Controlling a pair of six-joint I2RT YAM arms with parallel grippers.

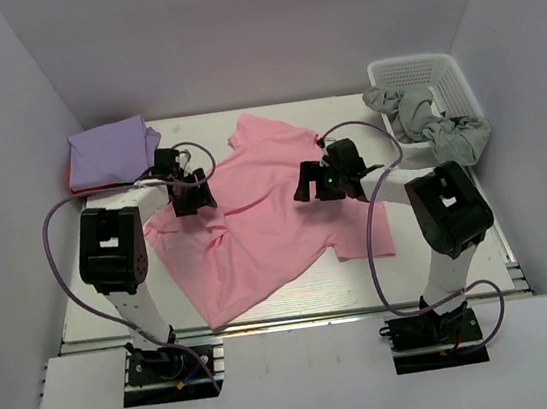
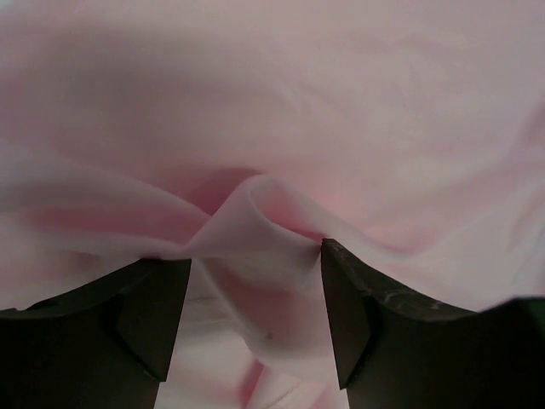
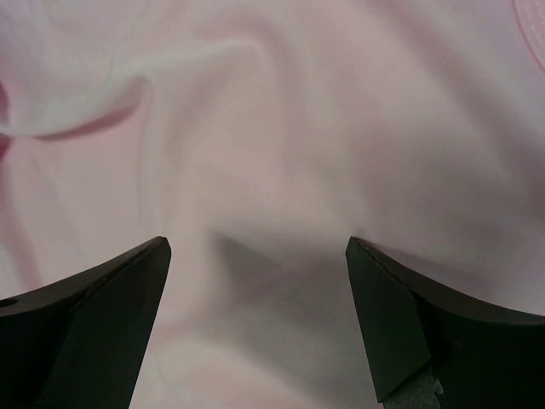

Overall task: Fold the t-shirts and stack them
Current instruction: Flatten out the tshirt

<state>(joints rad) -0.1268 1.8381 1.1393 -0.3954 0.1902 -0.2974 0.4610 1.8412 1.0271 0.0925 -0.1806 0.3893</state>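
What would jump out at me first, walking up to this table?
The big pink t-shirt spread crumpled across the middle of the table, with the left gripper straddling a raised ridge of its cloth and the right gripper open just above it. Next, a folded lavender shirt in the far left corner and a white basket with grey cloth spilling out at the far right.

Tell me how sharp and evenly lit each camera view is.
Top external: sharp and evenly lit, with faint shadows on the pink t-shirt. Left wrist: the fold at the left end effector is crisp, while the cloth beyond blurs and dims. Right wrist: soft focus, with a shadow ahead of the right end effector.
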